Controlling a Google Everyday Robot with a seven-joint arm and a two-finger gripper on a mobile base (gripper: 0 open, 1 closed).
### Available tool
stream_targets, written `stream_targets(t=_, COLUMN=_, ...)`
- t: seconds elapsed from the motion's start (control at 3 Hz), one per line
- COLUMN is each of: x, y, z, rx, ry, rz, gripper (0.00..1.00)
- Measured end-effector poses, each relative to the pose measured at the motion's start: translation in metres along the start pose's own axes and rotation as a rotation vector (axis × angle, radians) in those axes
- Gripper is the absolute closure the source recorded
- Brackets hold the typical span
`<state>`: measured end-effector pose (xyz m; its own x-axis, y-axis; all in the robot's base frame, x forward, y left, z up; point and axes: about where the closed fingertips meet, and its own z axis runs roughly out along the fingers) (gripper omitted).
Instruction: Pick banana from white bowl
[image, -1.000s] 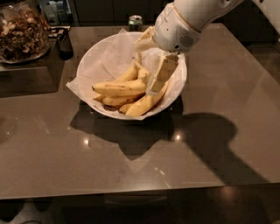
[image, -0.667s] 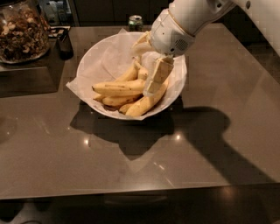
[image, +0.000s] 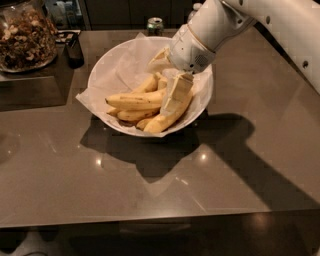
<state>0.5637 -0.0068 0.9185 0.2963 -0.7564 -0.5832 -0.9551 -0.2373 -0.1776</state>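
table: glossy grey-brown, light glints | behind: dark cabinets | left: glass nut jar

- Your gripper has slid a little to the left inside the white bowl, closer to its middle.
- You'll see the wrist behind it has come slightly lower and left as well.

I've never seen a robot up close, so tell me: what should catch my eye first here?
The big white arm reaching in from the upper right, its claw inside the white bowl at the middle of the dark table, right over a pile of yellow bananas. After that, the glass jar of nuts in the far left corner.
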Motion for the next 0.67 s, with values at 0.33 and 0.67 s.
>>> stream_targets(t=0.33, x=0.0025, y=-0.0027, z=0.0119, rx=-0.022, ry=-0.014, rz=0.009, gripper=0.24)
stream_targets(t=0.67, x=0.0030, y=-0.0029, z=0.0135, rx=-0.024, ry=-0.017, rz=0.011, gripper=0.43)
